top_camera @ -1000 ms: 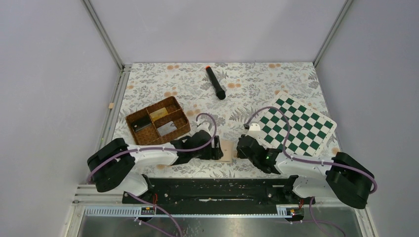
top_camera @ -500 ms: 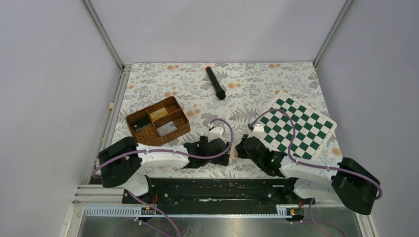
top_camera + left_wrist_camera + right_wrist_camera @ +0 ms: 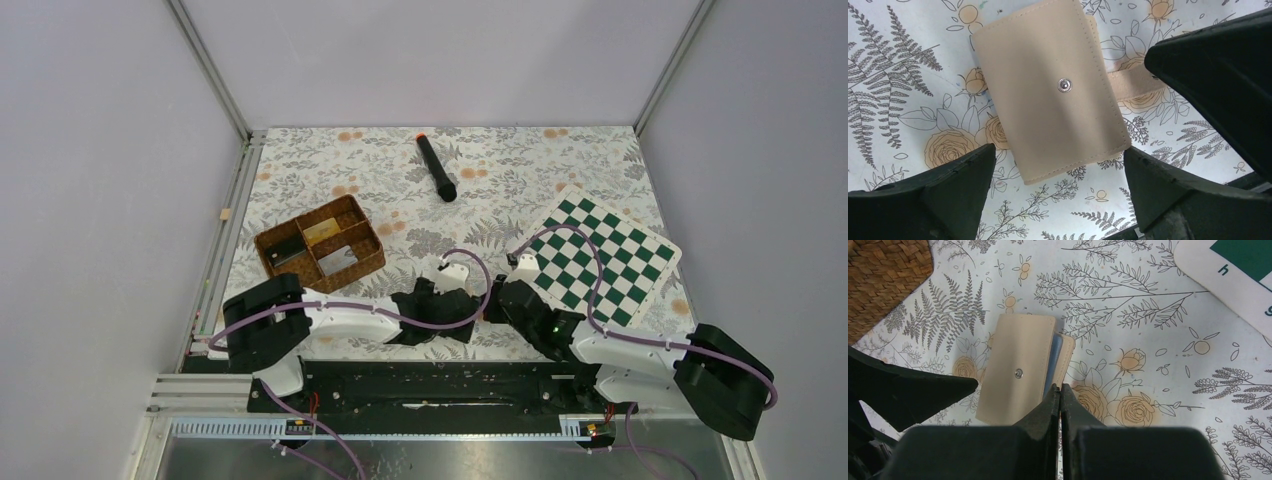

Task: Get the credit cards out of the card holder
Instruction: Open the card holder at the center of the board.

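Card holder [image 3: 1015,375] showed blue card [image 3: 1056,360] edge; L gripper [image 3: 1058,155] spread astride it, R gripper [image 3: 1060,390] pressed together. Basket [image 3: 330,281] held gold card [image 3: 322,232], grey bits [image 3: 338,259]. Board [image 3: 1243,285] read "h".

Only a blue sliver of one credit card [image 3: 1056,357] shows inside the card holder [image 3: 1018,375]; the rest is hidden. The right wrist view's edges crop the basket [image 3: 883,275] and chequered board [image 3: 1233,270].

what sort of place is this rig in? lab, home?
Probably a lab test cell: bare grey walls in aluminium framing, left arm and right arm bolted to a rail at the table edge, and odd staged props like the chessboard and basket.
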`<state>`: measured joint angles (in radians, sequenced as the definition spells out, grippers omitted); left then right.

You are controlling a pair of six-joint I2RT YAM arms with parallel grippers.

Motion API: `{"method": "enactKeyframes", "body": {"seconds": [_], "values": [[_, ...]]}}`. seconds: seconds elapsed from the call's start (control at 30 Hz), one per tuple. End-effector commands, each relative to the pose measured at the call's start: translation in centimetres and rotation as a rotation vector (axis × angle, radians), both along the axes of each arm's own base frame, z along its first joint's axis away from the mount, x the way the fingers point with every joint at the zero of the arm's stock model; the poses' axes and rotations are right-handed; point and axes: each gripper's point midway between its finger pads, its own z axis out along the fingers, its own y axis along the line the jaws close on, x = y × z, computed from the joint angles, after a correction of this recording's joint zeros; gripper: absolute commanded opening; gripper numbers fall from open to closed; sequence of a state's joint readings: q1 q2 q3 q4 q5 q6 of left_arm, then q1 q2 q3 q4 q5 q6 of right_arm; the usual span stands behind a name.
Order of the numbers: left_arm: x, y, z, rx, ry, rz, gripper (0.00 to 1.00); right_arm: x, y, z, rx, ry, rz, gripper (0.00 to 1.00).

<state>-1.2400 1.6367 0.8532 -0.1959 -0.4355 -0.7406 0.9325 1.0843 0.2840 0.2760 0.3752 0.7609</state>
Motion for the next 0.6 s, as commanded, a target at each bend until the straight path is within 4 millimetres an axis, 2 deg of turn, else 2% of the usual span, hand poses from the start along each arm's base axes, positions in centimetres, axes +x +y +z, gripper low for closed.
{"method": "enactKeyframes", "body": {"seconds": [0.0, 0.13, 0.27, 0.57], "values": [[1.3, 0.0, 1.3, -0.003, -0.065, 0.053, 0.96, 0.7, -0.1, 0.9, 0.031, -0.035, -0.021, 0.00], [1.2, 0.5, 2.7, -0.084, -0.082, 0.085, 0.93, 0.7, -0.4, 0.5, 0.004, -0.037, -0.008, 0.00], [1.7, 1.9, 4.3, -0.154, -0.103, 0.141, 0.92, 0.7, -0.4, 0.6, 0.000, -0.058, 0.013, 0.00], [3.5, 4.9, 3.4, -0.181, -0.055, 0.252, 0.83, 0.4, -0.2, 0.7, -0.020, -0.091, 0.098, 0.00]]}}
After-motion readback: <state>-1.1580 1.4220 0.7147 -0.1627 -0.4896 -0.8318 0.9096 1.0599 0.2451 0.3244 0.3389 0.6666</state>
